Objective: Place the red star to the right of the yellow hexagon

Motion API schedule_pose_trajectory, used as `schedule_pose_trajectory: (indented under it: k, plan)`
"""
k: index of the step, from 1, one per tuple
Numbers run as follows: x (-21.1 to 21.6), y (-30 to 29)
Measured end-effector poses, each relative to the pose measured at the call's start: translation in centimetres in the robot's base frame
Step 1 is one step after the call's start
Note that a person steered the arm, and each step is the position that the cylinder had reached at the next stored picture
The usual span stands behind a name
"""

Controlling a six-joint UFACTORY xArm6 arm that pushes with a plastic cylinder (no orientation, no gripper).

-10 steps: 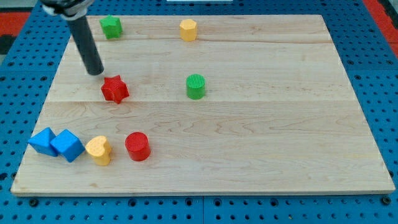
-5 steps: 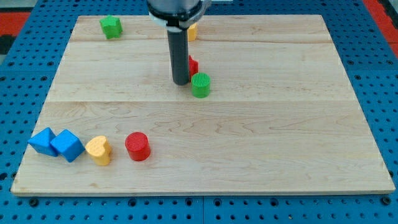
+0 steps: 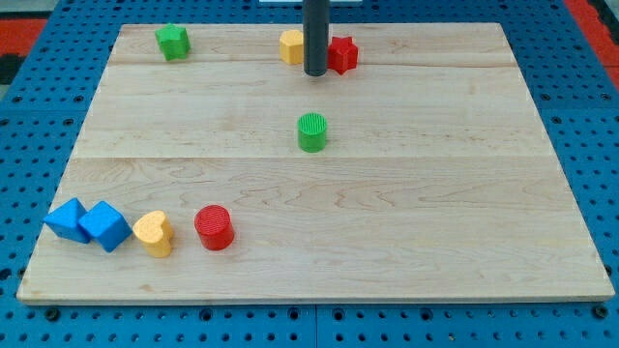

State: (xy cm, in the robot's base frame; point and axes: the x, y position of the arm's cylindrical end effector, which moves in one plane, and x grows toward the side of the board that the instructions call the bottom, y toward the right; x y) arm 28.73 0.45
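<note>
My tip (image 3: 315, 72) seemingly touching red star (image 3: 341, 53)

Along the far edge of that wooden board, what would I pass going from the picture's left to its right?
green block → yellow hexagon → my tip → red star

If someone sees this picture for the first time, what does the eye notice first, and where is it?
First comes the dark rod at the view's top centre, with my tip set down between the yellow hexagon on its left and the red star on its right. Next, the green cylinder stands alone mid-board. Last, a row at the bottom left: two blue blocks, a yellow heart and a red cylinder.
</note>
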Motion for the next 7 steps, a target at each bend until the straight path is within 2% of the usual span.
schedule_pose_trajectory:
  k: [1,2,3,4,5,7]
  plan:
    - [-2.3,4.3]
    - [-2.6,6.9]
    - [-0.1,7.9]
    - [0.4,2.6]
    - [-1.9,0.4]
    - [-6.8,1.8]
